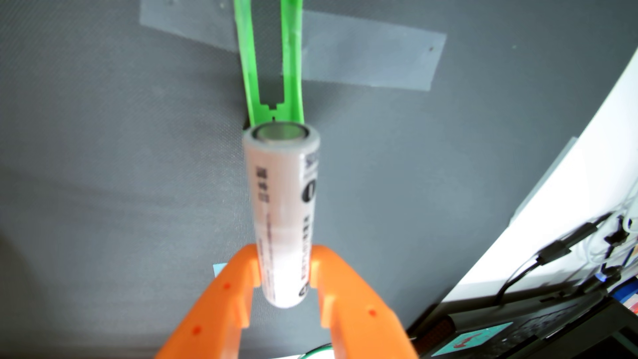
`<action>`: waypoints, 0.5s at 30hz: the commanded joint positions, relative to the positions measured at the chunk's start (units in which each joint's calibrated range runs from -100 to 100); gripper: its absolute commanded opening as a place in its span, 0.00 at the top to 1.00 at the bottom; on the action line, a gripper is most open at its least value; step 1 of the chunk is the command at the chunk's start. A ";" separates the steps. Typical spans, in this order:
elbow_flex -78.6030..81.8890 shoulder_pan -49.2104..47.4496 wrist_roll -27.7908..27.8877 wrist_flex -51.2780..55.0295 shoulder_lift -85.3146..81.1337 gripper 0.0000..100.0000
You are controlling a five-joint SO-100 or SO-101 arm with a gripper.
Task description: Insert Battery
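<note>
A white cylindrical battery (281,210) with dark print sits lengthwise in the centre of the wrist view, its metal end face pointing away from me. My orange gripper (285,272) is shut on the battery's near end, one finger on each side. Just beyond the battery's far end lies a green battery holder (293,93), a long open frame taped to the grey mat, with its slot running away toward the top edge. The battery's far end overlaps the holder's near end in the picture; whether they touch cannot be told.
The grey mat (103,155) covers most of the view. Clear tape strips (366,58) pin the holder down. A white surface (569,179) runs along the right, with black cables (552,252) and a dark device (518,335) at the lower right.
</note>
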 commanded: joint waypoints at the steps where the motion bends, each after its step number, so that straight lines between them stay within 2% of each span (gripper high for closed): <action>1: -0.41 -0.05 -0.24 -0.25 -1.50 0.99; 8: -0.59 -0.64 -2.76 -0.51 -1.50 0.99; 15: -0.59 -7.85 -4.26 -0.51 -1.00 0.99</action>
